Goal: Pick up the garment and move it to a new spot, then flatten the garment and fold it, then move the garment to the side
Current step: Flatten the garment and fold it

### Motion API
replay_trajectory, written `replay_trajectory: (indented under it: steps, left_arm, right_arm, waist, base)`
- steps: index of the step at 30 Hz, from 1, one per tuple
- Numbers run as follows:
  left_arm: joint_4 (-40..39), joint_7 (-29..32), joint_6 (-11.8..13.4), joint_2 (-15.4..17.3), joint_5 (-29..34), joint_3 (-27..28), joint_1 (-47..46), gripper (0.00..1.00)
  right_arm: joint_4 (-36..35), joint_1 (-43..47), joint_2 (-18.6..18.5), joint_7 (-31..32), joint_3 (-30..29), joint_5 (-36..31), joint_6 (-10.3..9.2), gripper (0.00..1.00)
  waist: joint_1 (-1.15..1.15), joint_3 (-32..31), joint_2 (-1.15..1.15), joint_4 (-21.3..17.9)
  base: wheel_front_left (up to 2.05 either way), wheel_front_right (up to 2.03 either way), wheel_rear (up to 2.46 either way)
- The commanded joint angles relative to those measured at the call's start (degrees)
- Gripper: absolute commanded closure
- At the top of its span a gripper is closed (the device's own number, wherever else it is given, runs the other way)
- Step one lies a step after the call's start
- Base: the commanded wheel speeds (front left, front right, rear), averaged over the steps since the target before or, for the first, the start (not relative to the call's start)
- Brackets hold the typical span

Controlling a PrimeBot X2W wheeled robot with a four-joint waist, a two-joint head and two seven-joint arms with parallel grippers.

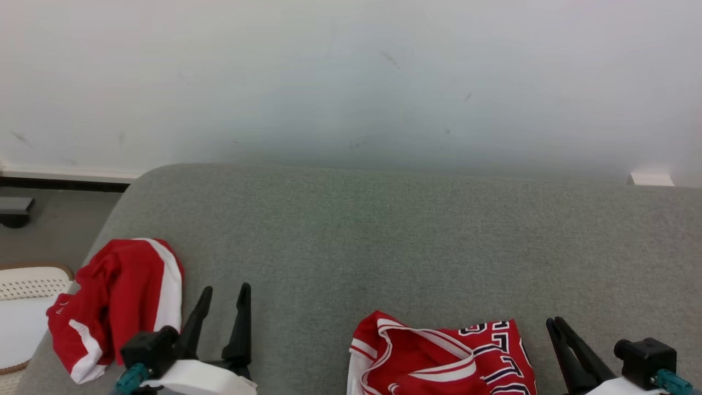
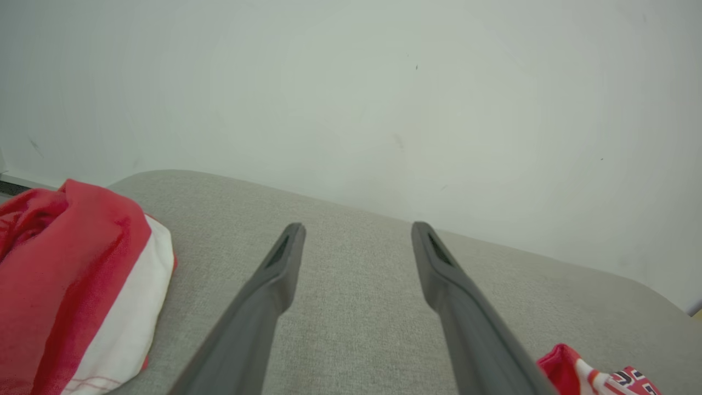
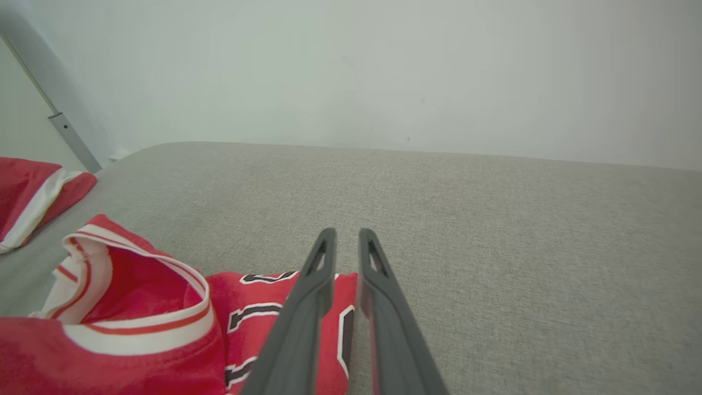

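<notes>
A red jersey garment (image 1: 439, 356) with white trim and dark numbers lies crumpled at the near edge of the grey cushioned surface (image 1: 384, 236); it also appears in the right wrist view (image 3: 137, 329). My right gripper (image 1: 555, 322) stands just right of it, fingers nearly together with nothing between them (image 3: 347, 235). My left gripper (image 1: 226, 288) is open and empty over bare cushion (image 2: 357, 227). A second red garment with a white stripe (image 1: 120, 296) is bunched at the cushion's left end, left of the left gripper (image 2: 66, 274).
A pale wall rises behind the cushion. Off its left end are a white perforated basket (image 1: 27, 285) and a dark object on the floor (image 1: 13, 211). Bare cushion stretches across the middle and the far side.
</notes>
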Motion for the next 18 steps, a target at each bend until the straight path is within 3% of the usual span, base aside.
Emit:
replay_trajectory:
  steps: [1, 18]
  left_arm:
    - [-0.14, 0.00, -0.19, -0.01, 0.22, 0.20, 0.17, 0.00]
    - [0.61, 0.00, -0.66, -0.51, 0.79, 1.38, 0.15, 0.00]
  right_arm:
    - [0.72, -0.47, -0.11, -0.28, 0.36, -0.24, -0.11, 1.00]
    - [13.72, -1.65, 2.16, 8.03, 9.67, 6.45, -0.11, 1.00]
  waist:
    - [0.00, -0.07, 0.00, 0.63]
    - [0.00, 0.67, 0.00, 8.46]
  base:
    - [0.00, 0.00, 0.00]
    - [0.00, 0.00, 0.00]
